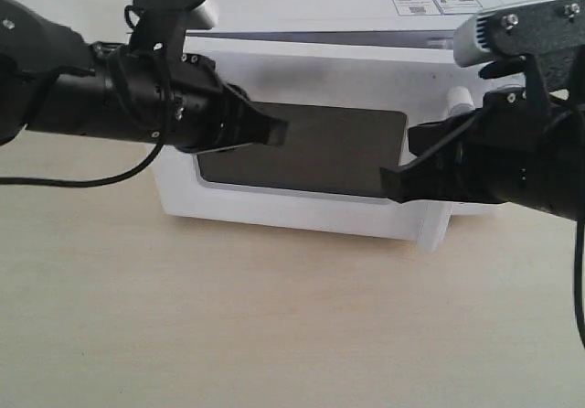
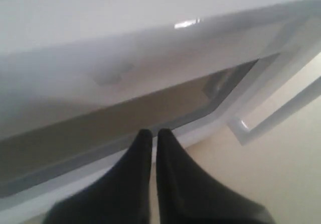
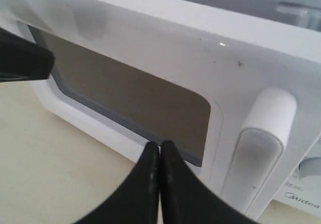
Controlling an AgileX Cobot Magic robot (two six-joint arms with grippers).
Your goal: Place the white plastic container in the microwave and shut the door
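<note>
On the pale worktop (image 1: 228, 316), the white microwave (image 1: 302, 5) is set with its door (image 1: 311, 74) swung across the front, a thin dark gap left along the top. The left end effector (image 1: 277, 132) and right end effector (image 1: 391, 181) are held pressed together, empty, before the door's dark window (image 1: 338, 156).

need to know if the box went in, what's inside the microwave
Nothing can be made out. The door covers the inside, and its dark window shows no shapes behind it. Whether the white plastic container is in there cannot be told.
</note>
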